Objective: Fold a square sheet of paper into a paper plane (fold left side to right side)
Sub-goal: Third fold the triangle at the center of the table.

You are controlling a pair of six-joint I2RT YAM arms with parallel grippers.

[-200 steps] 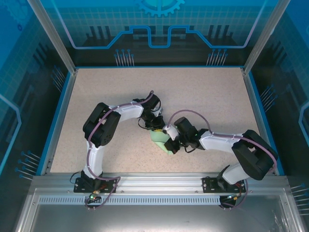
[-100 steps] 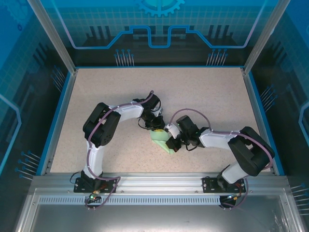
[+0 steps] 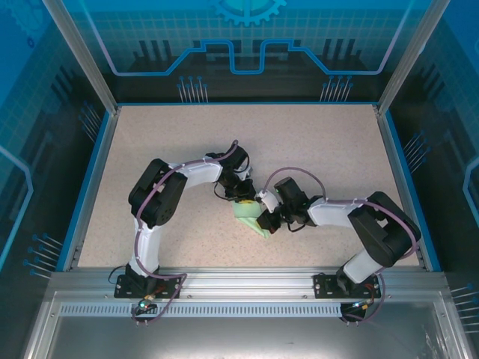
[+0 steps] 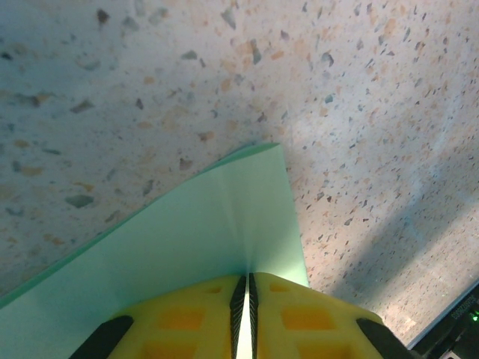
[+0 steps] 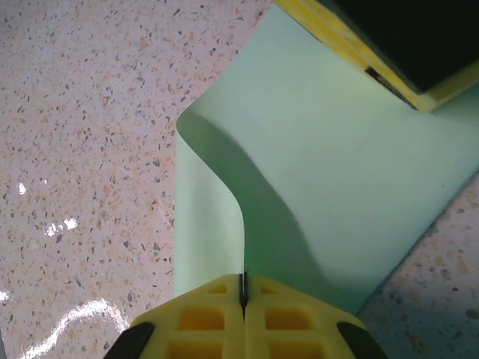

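Sheet position: the square sheet of paper (image 3: 245, 215) lies on the table (image 3: 187, 142) near its middle, between my two grippers
Left gripper: my left gripper (image 4: 243, 280) presses the far end of the sheet down on the table with the tips of its nearly closed jaws
Right gripper: my right gripper (image 5: 242, 280) pinches a lifted edge, and the paper curls up off the table into its jaws
Change: my right arm has drawn in to the left over the last second, taking its edge slightly toward the left gripper, while my left arm has held position
Meaning: I judge the fold under way, with the left gripper anchoring; the flap is a soft loop, not yet creased
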